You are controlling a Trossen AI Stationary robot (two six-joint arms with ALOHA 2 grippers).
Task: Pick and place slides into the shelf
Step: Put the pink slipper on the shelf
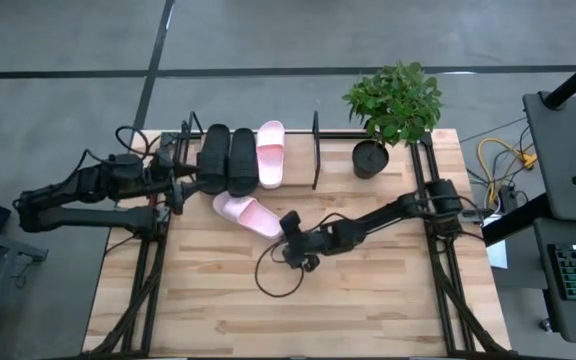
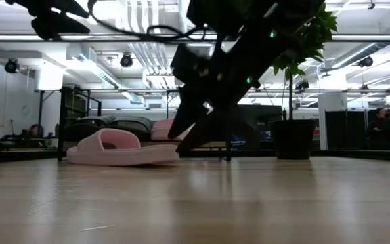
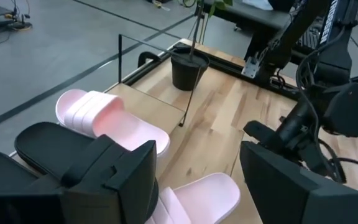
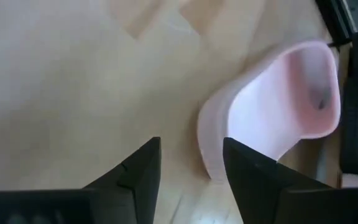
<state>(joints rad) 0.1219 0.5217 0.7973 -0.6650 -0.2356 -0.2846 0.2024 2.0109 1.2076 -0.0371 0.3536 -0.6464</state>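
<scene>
Right gripper (image 1: pixel 290 226) hovers with fingers parted and empty just beside the loose pink slide (image 1: pixel 247 213) lying on the table (image 1: pixel 368 300) in front of the shelf (image 1: pixel 315 150). The slide looks light, soft and bendy; its wide strap seems the best hold.

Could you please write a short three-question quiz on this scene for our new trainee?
1. How many slides sit in the shelf?
2. True or false: the loose pink slide lies on the table in front of the shelf.
3. Which gripper is nearest that slide: A) left gripper B) right gripper?

Key:
1. Three: two black slides and one pink slide.
2. True.
3. B; its open fingers are at the slide's edge, not gripping it.
</scene>
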